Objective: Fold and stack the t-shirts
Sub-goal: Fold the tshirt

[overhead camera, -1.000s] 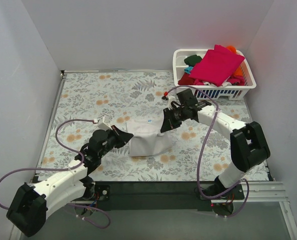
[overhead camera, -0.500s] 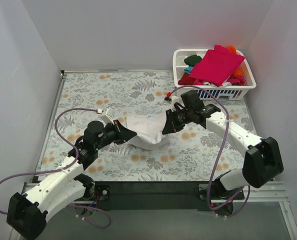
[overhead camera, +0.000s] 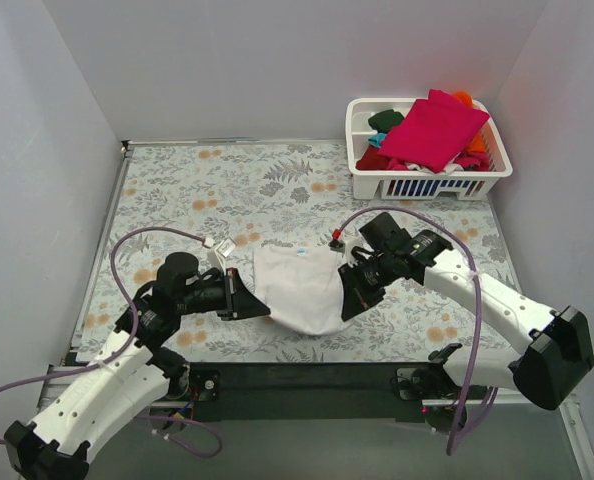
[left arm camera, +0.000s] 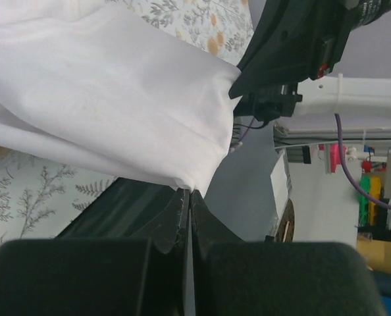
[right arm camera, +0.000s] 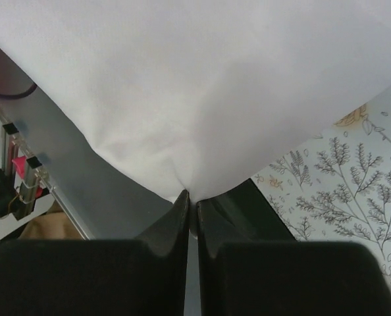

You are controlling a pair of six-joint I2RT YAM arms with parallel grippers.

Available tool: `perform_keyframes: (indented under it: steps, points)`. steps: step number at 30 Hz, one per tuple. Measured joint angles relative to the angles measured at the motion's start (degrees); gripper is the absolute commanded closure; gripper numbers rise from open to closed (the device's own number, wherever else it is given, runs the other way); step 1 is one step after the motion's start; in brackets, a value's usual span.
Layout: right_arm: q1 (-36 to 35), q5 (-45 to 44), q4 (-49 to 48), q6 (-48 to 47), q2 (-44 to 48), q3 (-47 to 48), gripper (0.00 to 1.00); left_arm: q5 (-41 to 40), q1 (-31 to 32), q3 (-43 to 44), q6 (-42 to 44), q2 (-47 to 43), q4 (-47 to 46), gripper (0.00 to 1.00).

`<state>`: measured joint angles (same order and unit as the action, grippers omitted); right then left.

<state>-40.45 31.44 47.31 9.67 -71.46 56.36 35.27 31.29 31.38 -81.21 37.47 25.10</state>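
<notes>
- Since the earlier frames both arms have drawn back toward the near edge of the table (overhead camera: pixel 177 190). They have carried the white t-shirt (overhead camera: pixel 299 288) with them from mid-table to just ahead of their bases. The cloth, bunched before, now spreads as a wider sheet.
- The left gripper (overhead camera: pixel 260 311) is clenched on one near corner of the shirt. Its wrist view shows the fingers pressed together with fabric pinched at their tips.
- The right gripper (overhead camera: pixel 349 300) is clamped the same way on the opposite near corner, and the cloth fans out from its closed tips.
- The two grips sit apart, so the shirt is drawn out between them. This is probably meant to pull out wrinkles and square the shirt for a first fold (a slack sheet would fold crookedly).
- The shirt's far edge seems to rest on the table while the near corners are lifted.
- The other t-shirts (overhead camera: pixel 432 130), magenta on top, lie heaped in the basket (overhead camera: pixel 427 186) at the far right, well apart from both arms.
</notes>
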Motion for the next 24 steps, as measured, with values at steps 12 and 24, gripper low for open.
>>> perform_keyframes:
  steps: [12, 24]
  points:
    - [-2.3, 3.3, 6.4, -0.5, 5.0, 1.1, 0.99, 6.0, 0.0, 1.3, -2.3, -7.9, 6.3, 1.00]
    - [-1.9, -2.5, 6.3, -1.6, -0.4, 11.7, 0.99, -0.6, 0.0, -0.4, -6.7, -13.5, 0.9, 1.00]
